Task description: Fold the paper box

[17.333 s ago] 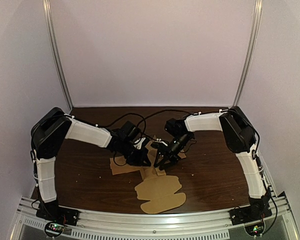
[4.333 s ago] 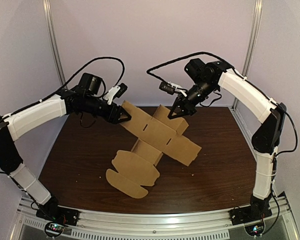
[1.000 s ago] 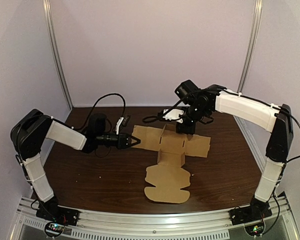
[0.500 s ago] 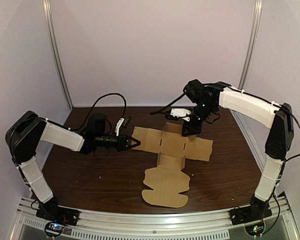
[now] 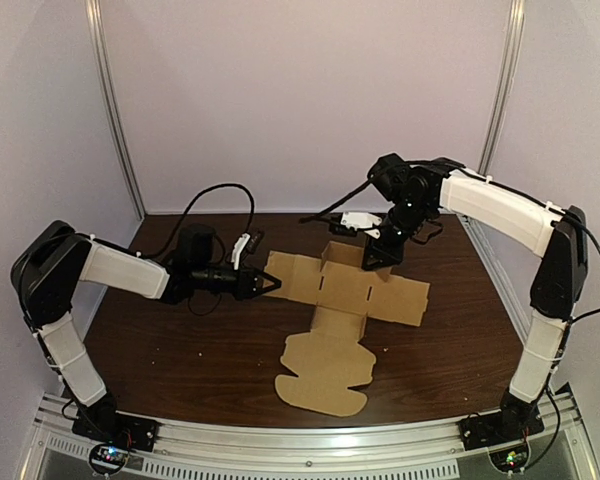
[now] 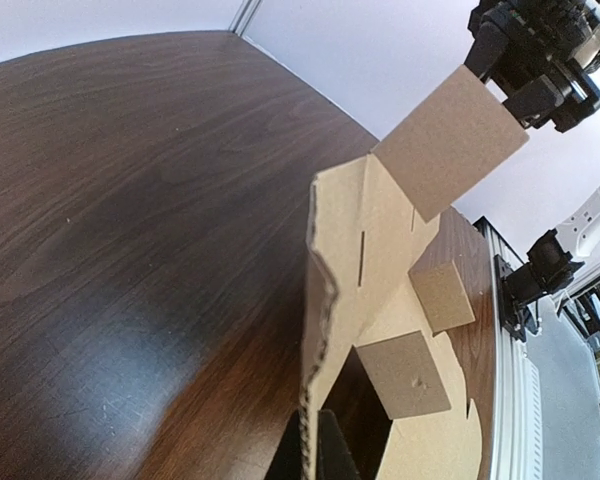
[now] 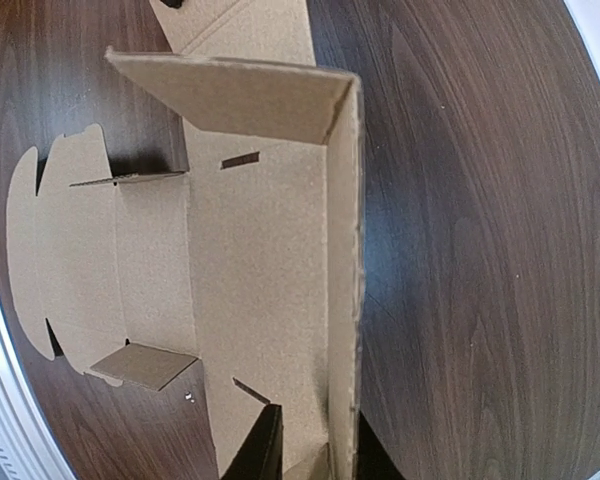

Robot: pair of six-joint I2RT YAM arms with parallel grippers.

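Observation:
The brown cardboard box blank [image 5: 350, 300] lies opened out on the dark table, its rounded lid flap [image 5: 315, 375] pointing to the near edge. My left gripper [image 5: 272, 284] is shut on the blank's left edge; in the left wrist view the gripper [image 6: 315, 462] pinches that raised edge [image 6: 318, 300]. My right gripper [image 5: 377, 263] reaches down over the back wall. In the right wrist view the gripper [image 7: 315, 455] straddles the upright wall [image 7: 342, 250]. One finger is against the wall and the other stands apart from it. Small side tabs [image 7: 145, 365] stand up.
Brown wooden table top [image 5: 180, 350] all round the blank. A metal rail [image 5: 300, 445] runs along the near edge. White walls and two slanted posts [image 5: 115, 130] close the back. Black cables [image 5: 215, 200] hang from both wrists.
My right gripper has risen a little and moved right, and the back wall now stands more upright. The lid flap has slid slightly left. The left gripper has kept its hold.

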